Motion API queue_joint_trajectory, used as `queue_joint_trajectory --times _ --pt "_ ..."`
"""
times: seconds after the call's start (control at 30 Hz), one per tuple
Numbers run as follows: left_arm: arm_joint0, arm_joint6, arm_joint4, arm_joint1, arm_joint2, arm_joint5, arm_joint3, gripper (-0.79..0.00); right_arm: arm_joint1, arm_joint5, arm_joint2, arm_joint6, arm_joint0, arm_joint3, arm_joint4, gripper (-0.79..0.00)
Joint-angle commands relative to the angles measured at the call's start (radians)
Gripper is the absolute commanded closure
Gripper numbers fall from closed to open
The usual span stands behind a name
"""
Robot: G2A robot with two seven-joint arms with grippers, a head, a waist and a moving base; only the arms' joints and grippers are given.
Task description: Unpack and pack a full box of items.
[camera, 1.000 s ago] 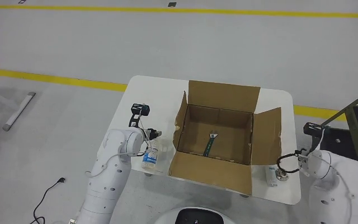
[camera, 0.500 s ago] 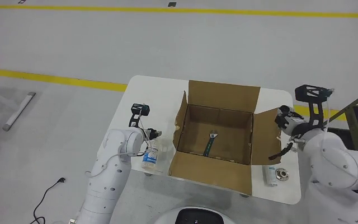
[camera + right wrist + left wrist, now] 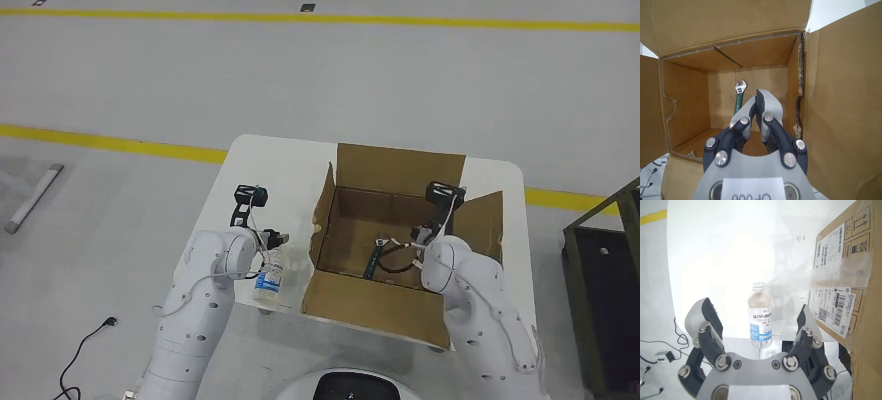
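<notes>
An open cardboard box [image 3: 347,231] stands mid-table, and a green-handled wrench [image 3: 374,256] lies on its floor. In the right wrist view, my right gripper [image 3: 756,98] hangs shut and empty above the box's inside [image 3: 687,91], with the wrench [image 3: 739,96] just beyond its fingertips. A clear bottle with a blue-and-white label [image 3: 267,282] lies on its side near the table's front left edge, beside the box. My left gripper [image 3: 755,310] is open above it. The bottle [image 3: 761,321] is beyond the open fingertips, centred between them in view.
The white table [image 3: 270,170] has bare room left of and behind the box. The box flaps stand up on all sides, and a labelled side wall [image 3: 844,279] is close to the left gripper. A dark green rack [image 3: 600,290] stands off the table's right edge.
The right arm swung from the table's right edge to above the box's inside, and now covers the small items that lay on the table there. The left arm and bottle have not moved.
</notes>
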Motion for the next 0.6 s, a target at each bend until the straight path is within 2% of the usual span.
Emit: queue_joint_trajectory --times 0.0,0.17,0.27,0.4,0.57 --pt "0.000 0.000 0.000 0.000 0.000 0.000 0.000 -0.785 0.000 -0.001 0.001 0.002 0.000 -0.003 0.001 0.000" --pt "0.000 0.000 0.000 0.000 0.000 0.000 0.000 -0.785 0.000 -0.001 0.001 0.002 0.000 -0.003 0.001 0.000" --pt "0.000 0.000 0.000 0.000 0.000 0.000 0.000 -0.785 -0.002 -0.035 -0.013 -0.046 -0.024 -0.002 0.021 0.000" --pt "0.000 0.000 0.000 0.000 0.000 0.000 0.000 -0.785 -0.023 0.056 -0.100 -0.055 -0.008 0.103 0.000 0.000" --pt "0.000 0.000 0.000 0.000 0.000 0.000 0.000 -0.785 -0.075 0.177 -0.168 -0.176 0.049 0.298 0.080 0.000"
